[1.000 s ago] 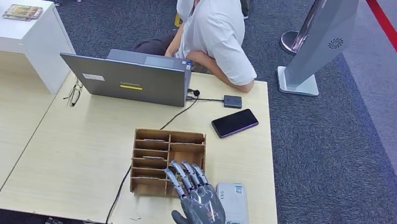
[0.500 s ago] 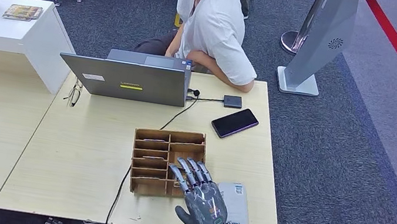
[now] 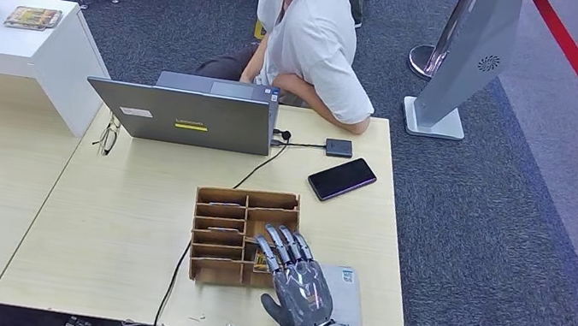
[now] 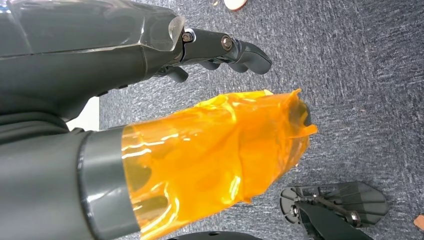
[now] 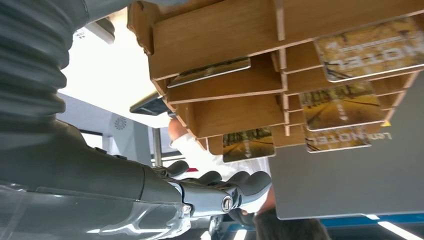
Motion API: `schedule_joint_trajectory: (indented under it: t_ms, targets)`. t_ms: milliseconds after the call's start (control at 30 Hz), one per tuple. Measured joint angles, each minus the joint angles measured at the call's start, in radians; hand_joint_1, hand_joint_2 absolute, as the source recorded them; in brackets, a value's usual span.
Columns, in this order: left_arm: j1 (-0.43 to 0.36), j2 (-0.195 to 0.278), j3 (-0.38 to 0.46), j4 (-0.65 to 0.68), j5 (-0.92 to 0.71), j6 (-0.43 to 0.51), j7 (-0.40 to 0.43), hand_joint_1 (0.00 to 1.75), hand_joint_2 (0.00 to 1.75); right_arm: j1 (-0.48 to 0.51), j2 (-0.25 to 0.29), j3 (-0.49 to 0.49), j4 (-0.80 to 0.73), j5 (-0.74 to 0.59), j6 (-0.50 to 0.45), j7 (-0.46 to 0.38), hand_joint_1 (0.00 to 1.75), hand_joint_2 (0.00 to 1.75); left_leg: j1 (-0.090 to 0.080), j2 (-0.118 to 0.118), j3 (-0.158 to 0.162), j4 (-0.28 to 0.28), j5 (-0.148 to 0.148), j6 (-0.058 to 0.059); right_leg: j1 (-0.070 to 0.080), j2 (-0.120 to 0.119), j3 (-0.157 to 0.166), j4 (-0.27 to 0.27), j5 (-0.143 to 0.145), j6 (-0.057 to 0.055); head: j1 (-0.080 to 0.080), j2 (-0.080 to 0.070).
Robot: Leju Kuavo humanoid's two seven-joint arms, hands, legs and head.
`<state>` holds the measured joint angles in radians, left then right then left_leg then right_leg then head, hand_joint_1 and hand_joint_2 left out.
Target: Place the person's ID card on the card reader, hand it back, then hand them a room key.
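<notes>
My right hand (image 3: 297, 285) hovers open and flat, its fingers spread over the near right slots of the wooden key-card rack (image 3: 223, 231). Its palm hides part of the grey-white card reader (image 3: 347, 297) next to the rack. The right wrist view looks along the rack (image 5: 240, 35) with several hotel key cards (image 5: 345, 107) in its slots. There the fingers (image 5: 220, 192) reach out with nothing in them. My left hand (image 4: 100, 65) hangs over grey carpet, its thumb wrapped in orange film (image 4: 210, 150), and holds nothing. A person (image 3: 313, 37) in a white shirt sits at the table's far side.
A grey laptop (image 3: 188, 118) stands open at the far edge, with a cable running to the rack. A dark phone (image 3: 341, 178) and a small black box (image 3: 339, 147) lie by the person's arm. Glasses (image 3: 108, 136) lie beside the laptop. A white cabinet (image 3: 26, 46) stands at far left.
My right hand has shifted a little to the right and forward over the rack's right column, and it hides more of the card reader than before. The person and the table things stayed put.
</notes>
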<state>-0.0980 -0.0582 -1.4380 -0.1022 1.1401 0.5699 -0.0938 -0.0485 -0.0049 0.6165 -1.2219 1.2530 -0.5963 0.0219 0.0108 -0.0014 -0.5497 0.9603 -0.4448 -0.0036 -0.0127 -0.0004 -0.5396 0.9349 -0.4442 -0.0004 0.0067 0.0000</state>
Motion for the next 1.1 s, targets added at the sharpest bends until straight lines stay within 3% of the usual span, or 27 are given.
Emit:
schedule_joint_trajectory:
  t_ms: [533,567,700,833,1100]
  targets:
    - [-0.001,0.0,-0.012,0.0,0.0,0.0,0.003,0.0,0.0,-0.022,0.024,-0.022,0.092,-0.009,-0.023,-0.001,0.0,1.75,0.0,0.0,0.0,0.0,0.0,0.0,0.0,0.0,0.0,0.0,0.0,0.0,0.0,0.0]
    - [-0.001,0.0,-0.013,0.0,0.0,-0.001,0.004,0.0,0.0,-0.022,0.025,-0.024,0.095,-0.009,-0.025,0.0,0.07,1.75,0.0,0.0,0.0,0.0,0.0,0.0,0.0,0.0,0.0,0.0,0.0,0.0,0.0,0.0]
    - [-0.001,0.0,-0.016,0.0,0.0,-0.002,0.006,0.0,0.0,-0.022,0.03,-0.034,0.105,-0.012,-0.038,-0.002,1.46,1.75,0.0,0.0,0.0,0.0,0.0,0.0,0.0,0.0,0.0,0.0,0.0,0.0,0.0,0.0]
    - [-0.001,0.0,-0.017,0.0,0.0,-0.003,0.005,0.0,0.0,-0.022,0.033,-0.041,0.111,-0.023,-0.046,-0.014,1.65,1.75,0.0,0.0,0.0,0.0,0.0,0.0,0.0,0.0,0.0,0.0,0.0,0.0,0.0,0.0]
    - [-0.001,0.0,-0.018,0.0,0.002,-0.003,0.005,0.0,0.0,-0.024,0.041,-0.05,0.113,-0.032,-0.055,-0.028,1.64,1.75,0.0,0.0,0.0,0.0,0.0,0.0,0.0,0.0,0.0,0.0,0.0,0.0,0.0,0.0]
